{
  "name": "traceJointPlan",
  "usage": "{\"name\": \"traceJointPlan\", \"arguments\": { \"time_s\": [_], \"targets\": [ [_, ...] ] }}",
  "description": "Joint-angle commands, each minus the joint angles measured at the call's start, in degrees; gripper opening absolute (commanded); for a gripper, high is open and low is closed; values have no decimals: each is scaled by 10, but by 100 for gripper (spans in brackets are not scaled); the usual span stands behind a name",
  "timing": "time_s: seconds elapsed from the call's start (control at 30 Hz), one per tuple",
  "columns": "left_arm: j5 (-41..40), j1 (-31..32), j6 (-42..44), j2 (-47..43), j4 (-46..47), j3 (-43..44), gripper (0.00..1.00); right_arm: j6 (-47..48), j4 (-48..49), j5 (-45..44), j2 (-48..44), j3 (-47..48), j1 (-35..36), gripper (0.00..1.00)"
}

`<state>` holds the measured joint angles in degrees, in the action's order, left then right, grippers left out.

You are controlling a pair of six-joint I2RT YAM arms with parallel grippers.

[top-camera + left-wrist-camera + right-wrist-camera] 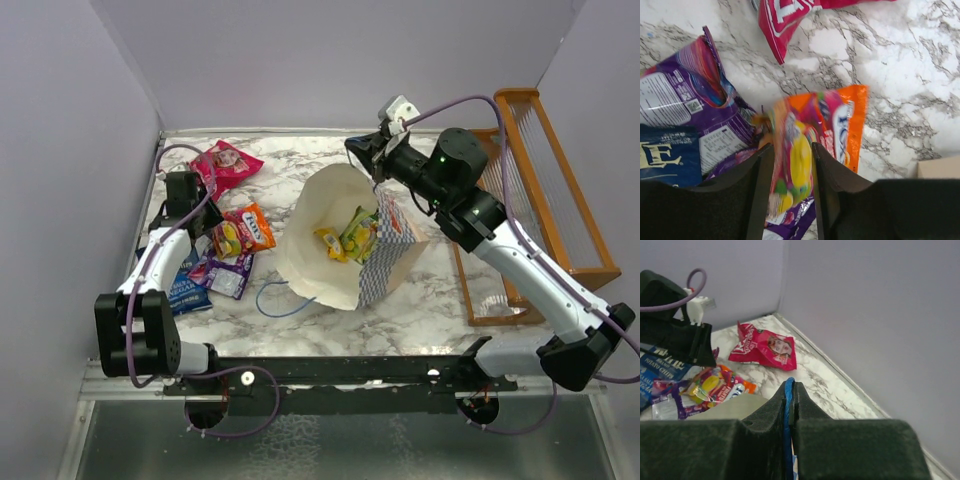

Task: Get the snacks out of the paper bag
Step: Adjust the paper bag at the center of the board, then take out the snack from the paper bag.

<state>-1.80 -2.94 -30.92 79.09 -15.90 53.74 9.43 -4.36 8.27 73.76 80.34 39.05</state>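
- Pinching the blue cord handle (788,405) at the far rim of the paper bag (310,205), the right gripper (791,387) has its fingers pressed together on the cord, with no gap between them. This tips the bag's mouth up and toward the left side.
- The left gripper (792,147) has its jaws parted above the orange packet (840,125). The packet is wider than the gap and runs out past the right-hand finger, so I judge that nothing is clamped. The packet is blurred.
- Already out, on the marble table (430,300) left of the bag:
  - pink-red bag (225,163)
  - orange packet
  - purple pack (228,272)
  - dark blue chips bag (185,295)
- Not yet out: a yellow pack (330,243) and a green pack (360,232), lying side by side on the bag's inner wall, toward its checkered side.
- Key relation:
  - The remaining packs lie to the right of the left gripper, just past the near lip of the bag.
  - The mouth opens toward that arm.
  - The green pack's long axis runs roughly from mouth to base.
- Judgement:
  - The left arm is the free one and has the open side facing it, while the right is taken up with the handle.
  - Next reach: left jaws go in across the lip, set crosswise to the packs.
- Risk: brushing the lip could fold the mouth shut.
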Motion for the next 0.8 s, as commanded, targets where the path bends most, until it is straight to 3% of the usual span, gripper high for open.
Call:
{"name": "traceJointPlan", "arguments": {
  "time_s": [0.0, 0.07, 0.2, 0.5, 0.57, 0.77],
  "targets": [
    [42, -5, 14, -52, 30, -21, 47, 73, -3, 179, 16, 56, 3, 2],
    [51, -5, 24, -77, 27, -22, 55, 100, -50, 229, 28, 82, 3, 2],
    [88, -5, 52, -134, 10, -3, 61, 121, -76, 266, 28, 79, 3, 2],
    [249, 6, -2, -248, -9, 25, 63, 59, -30, 289, 24, 14, 3, 2],
    [271, 14, -19, -257, -12, 29, 63, 39, -6, 257, 21, -3, 3, 2],
    [295, 25, -29, -253, -10, 72, 62, 35, 27, 55, 16, -3, 3, 2]
  ]
}}
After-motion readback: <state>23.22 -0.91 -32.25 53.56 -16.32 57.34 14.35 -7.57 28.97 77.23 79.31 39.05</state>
